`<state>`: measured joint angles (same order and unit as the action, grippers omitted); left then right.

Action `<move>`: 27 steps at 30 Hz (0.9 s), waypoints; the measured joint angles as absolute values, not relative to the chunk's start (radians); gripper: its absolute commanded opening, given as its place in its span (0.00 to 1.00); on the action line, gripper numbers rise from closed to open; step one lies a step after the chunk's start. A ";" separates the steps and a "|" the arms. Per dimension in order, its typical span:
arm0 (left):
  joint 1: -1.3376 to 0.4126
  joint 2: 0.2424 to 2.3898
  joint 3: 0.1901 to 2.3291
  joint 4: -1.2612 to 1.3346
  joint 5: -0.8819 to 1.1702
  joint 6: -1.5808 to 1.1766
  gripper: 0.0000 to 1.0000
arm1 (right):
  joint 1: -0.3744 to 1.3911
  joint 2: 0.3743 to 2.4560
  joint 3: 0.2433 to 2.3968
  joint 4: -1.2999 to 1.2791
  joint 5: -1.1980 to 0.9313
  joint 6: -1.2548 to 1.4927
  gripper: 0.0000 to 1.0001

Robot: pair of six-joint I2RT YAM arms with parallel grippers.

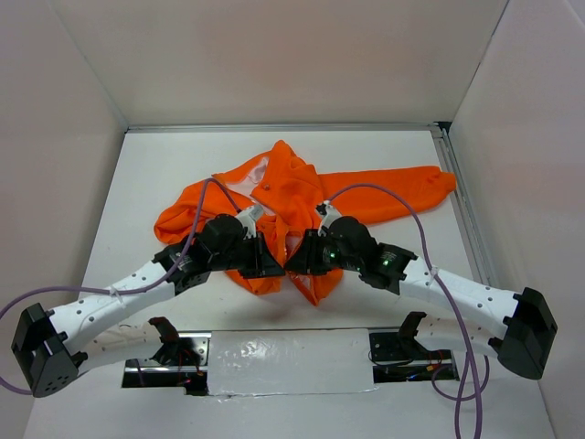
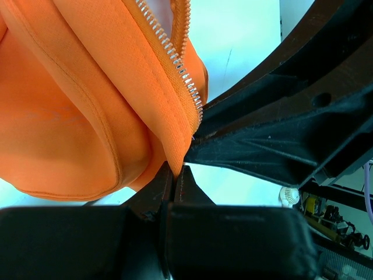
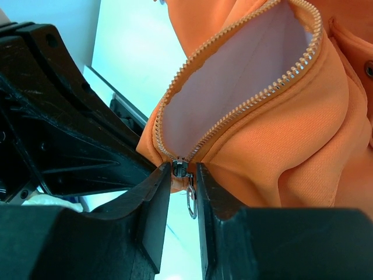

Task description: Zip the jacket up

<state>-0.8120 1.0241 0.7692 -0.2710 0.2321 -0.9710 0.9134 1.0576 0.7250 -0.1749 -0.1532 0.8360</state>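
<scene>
2 arms reach in from the near edge of a white desk (image 1: 155,165) and meet low at its centre. Plain white walls (image 1: 274,55) box the desk on 3 sides. A metal rail (image 1: 462,201) runs along the right edge, and a shiny plate (image 1: 274,352) lies between the arm bases.

The jacket (image 1: 292,187) lies crumpled at mid-desk, orange side out. 1 sleeve (image 1: 402,187) stretches right, its cuff near the rail. The other sleeve is bunched at the left (image 1: 183,219).

Bare desk shows on the far side, to the left, and in a strip on the right beyond the sleeve. The near hem is lifted between the pincers.

Left pincer (image 2: 173,175): fingers pressed together, pinching the bottom corner of the jacket's hem just below the end of the zipper teeth (image 2: 180,70). In the top view it (image 1: 274,261) sits just beside the right pincer (image 1: 297,259).

Right pincer (image 3: 183,181): fingers part open around the metal slider (image 3: 179,168) at the foot of the zipper, 1 finger on each side, not yet gripping it. The pull tab (image 3: 191,204) hangs down in the narrow gap.

Above the slider the 2 rows of teeth spread apart, showing the pale lining (image 3: 233,81). The zipper is open over all the length in view.

Purple cables (image 1: 402,206) arch over both forearms, above the fabric.
</scene>
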 measured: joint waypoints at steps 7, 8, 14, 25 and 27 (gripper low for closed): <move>-0.812 1.030 0.775 -0.278 0.230 -0.971 0.00 | 0.919 1.057 0.725 -0.185 -0.155 0.811 0.32; -0.812 1.030 0.775 -0.277 0.226 -0.971 0.00 | 0.920 1.057 0.723 -0.189 -0.157 0.810 0.32; -0.812 1.030 0.776 -0.275 0.206 -0.971 0.00 | 0.927 1.056 0.704 -0.208 -0.174 0.802 0.27; -0.810 1.054 0.780 -0.253 0.224 -0.964 0.00 | 0.930 1.064 0.712 -0.223 -0.168 0.760 0.22; -0.809 1.063 0.782 -0.252 0.227 -0.963 0.00 | 0.930 1.071 0.720 -0.231 -0.168 0.752 0.25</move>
